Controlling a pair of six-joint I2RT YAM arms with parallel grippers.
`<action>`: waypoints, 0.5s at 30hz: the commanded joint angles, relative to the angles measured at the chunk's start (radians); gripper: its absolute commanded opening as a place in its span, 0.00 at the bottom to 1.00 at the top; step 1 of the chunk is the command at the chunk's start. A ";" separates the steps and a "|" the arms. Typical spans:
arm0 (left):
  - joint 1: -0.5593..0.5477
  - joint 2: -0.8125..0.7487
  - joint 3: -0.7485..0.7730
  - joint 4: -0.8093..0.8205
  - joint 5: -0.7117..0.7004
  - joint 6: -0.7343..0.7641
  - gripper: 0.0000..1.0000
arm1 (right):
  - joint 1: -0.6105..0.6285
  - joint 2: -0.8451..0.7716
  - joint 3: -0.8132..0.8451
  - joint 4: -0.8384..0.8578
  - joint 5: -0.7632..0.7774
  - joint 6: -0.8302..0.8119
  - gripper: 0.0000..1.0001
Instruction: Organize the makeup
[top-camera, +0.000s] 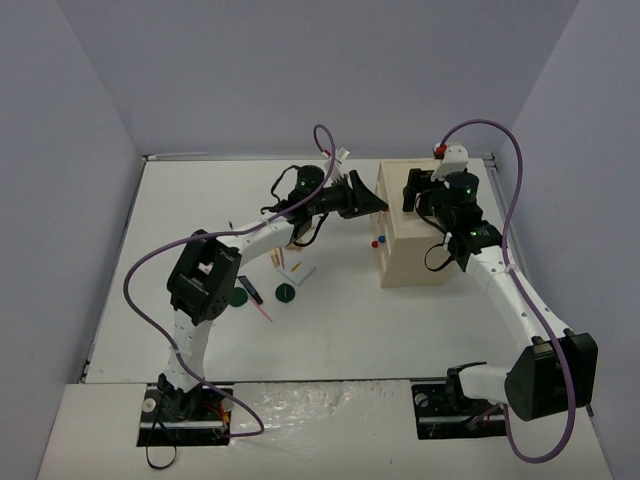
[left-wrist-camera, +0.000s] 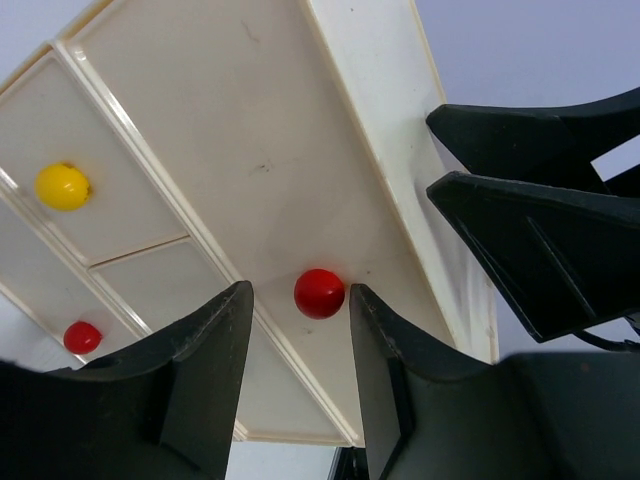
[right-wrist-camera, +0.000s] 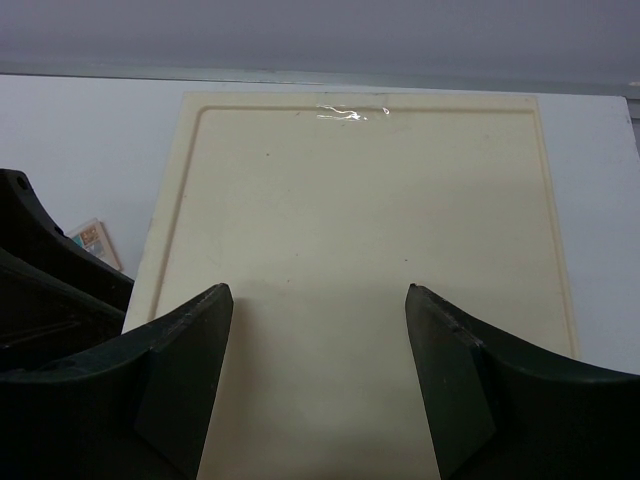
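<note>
Your left end effector, partly open, straddles a round red knob on the beige wooden drawer box, your right end effector wide above its top, while dark green discs and a thin pink pencil lie seemingly unsorted on the white tabletop left of it.

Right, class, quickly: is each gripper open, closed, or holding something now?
Left gripper: open, straddling a round red knob on the beige wooden drawer box.
Right gripper: open, empty, above that box.
</note>
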 joint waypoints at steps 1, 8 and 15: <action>-0.014 -0.011 0.013 0.221 0.063 -0.056 0.39 | 0.002 0.004 -0.022 -0.041 -0.028 0.011 0.67; -0.014 0.004 -0.005 0.305 0.080 -0.104 0.28 | 0.003 0.007 -0.024 -0.042 -0.034 0.013 0.67; -0.014 -0.003 -0.014 0.322 0.077 -0.109 0.14 | 0.002 0.007 -0.024 -0.040 -0.040 0.015 0.68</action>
